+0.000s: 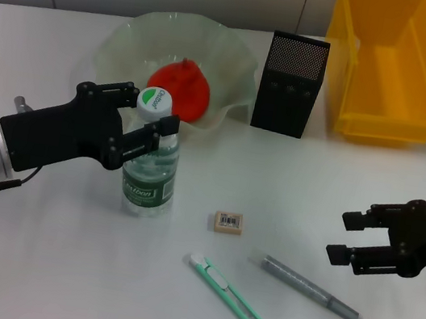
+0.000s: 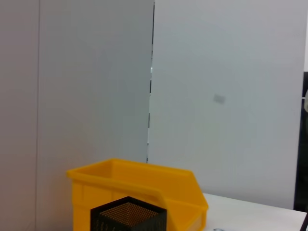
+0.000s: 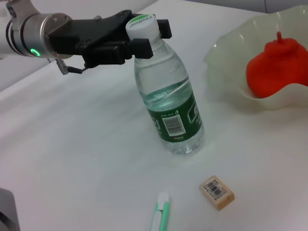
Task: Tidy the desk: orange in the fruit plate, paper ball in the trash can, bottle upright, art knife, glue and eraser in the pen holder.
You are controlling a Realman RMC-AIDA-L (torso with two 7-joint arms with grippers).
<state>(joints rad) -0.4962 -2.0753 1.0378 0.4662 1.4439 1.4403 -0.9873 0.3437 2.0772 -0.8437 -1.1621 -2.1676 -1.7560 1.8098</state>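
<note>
White covered the whole surface (image 1: 30, 276), and on it the bottle (image 1: 150, 167) stood upright, its white cap with a green mark on top, a green label round its lower half. The left claw (image 1: 157, 124) was at the bottle's neck, one black finger on either side just under the cap, closed in on it; the right wrist view showed the same grip, with the fingers (image 3: 144, 45) pressed against the neck. Behind the bottle sat the pale, wavy-edged fruit plate (image 1: 238, 57), and the orange (image 1: 181, 87) lay inside it. To the right of the plate stood the black mesh pen holder (image 1: 290, 84), upright, and beyond that, at the far right corner, the yellow bin (image 1: 391, 71). Nearer the robot, the eraser (image 1: 228, 223) lay flat on the surface, to the right of the bottle and apart from it. In front of the eraser the green art knife (image 1: 232, 300) lay slanted, and just to its right the grey glue stick (image 1: 311, 288) lay at much the same slant, the two not touching. The right claw (image 1: 337, 234) hovered at the right side of the surface, beside the far end of the glue stick, its two black fingers spread apart with nothing between them.
</note>
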